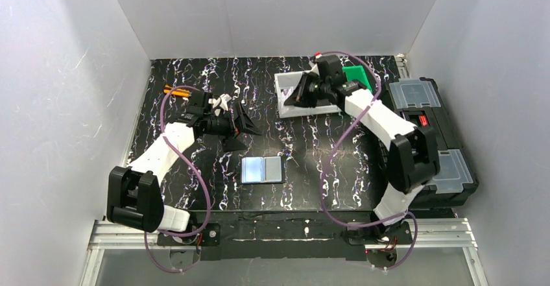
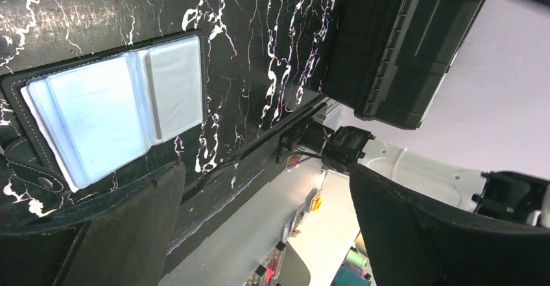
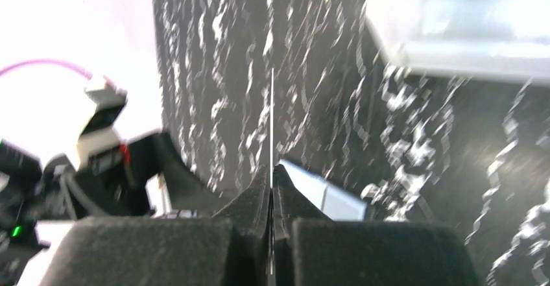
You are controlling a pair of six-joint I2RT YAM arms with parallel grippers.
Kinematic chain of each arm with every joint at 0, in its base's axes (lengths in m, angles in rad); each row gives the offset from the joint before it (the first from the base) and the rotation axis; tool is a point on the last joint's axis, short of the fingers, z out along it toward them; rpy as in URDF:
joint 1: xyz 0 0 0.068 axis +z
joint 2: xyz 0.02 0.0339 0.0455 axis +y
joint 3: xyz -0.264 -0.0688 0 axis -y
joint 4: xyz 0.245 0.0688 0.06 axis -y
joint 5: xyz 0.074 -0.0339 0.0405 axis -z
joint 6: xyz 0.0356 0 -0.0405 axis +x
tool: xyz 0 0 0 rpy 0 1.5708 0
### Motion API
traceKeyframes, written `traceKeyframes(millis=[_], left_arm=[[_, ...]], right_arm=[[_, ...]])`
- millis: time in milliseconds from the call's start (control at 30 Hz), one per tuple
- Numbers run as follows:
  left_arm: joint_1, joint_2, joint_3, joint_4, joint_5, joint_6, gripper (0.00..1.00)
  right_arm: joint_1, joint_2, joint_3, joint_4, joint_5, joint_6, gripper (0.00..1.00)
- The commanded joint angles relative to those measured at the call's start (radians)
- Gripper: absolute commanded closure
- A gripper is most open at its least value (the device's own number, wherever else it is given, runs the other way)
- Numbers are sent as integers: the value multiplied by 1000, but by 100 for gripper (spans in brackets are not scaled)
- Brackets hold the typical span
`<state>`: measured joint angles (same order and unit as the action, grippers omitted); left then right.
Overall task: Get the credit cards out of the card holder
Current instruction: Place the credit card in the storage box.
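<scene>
Right gripper (image 3: 271, 172) fills our nearest view, clamped tight on a credit card (image 3: 271, 104) seen edge-on, by the white tray (image 1: 283, 78). Our left gripper (image 1: 241, 133) gapes wide and empty near the card holder (image 1: 262, 169), which lies open mid-table. We judge drop-off comes next: lower, then release

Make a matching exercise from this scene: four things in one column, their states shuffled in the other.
Things:
1. card holder
2. left tool
3. right tool
4. toolbox

States:
a. shut on a thin card seen edge-on
b. lying open, pockets up
c. black, with clear lids
d. fingers wide apart, holding nothing

Pairs: 1-b, 2-d, 3-a, 4-c
</scene>
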<state>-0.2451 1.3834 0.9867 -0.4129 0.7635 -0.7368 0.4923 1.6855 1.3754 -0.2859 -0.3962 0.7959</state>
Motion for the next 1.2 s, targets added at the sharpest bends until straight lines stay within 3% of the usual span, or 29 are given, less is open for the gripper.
traceKeyframes(millis=[0, 367, 633, 767, 933, 1167], left_arm=[[2, -52, 26, -50, 9, 49, 2], [1, -93, -4, -61, 37, 69, 2], [0, -117, -27, -72, 29, 74, 2], [1, -127, -38, -76, 24, 78, 2], [-1, -129, -45, -78, 17, 77, 2], [-8, -127, -51, -78, -1, 79, 2]], right_arm=[[-52, 172, 209, -168, 102, -150, 99], [-105, 494, 587, -249, 119, -237, 99], [-104, 637, 771, -344, 112, -224, 99], [-104, 650, 821, -381, 117, -210, 59], [-104, 639, 870, -420, 107, -199, 27], [-104, 574, 883, -465, 115, -198, 3]])
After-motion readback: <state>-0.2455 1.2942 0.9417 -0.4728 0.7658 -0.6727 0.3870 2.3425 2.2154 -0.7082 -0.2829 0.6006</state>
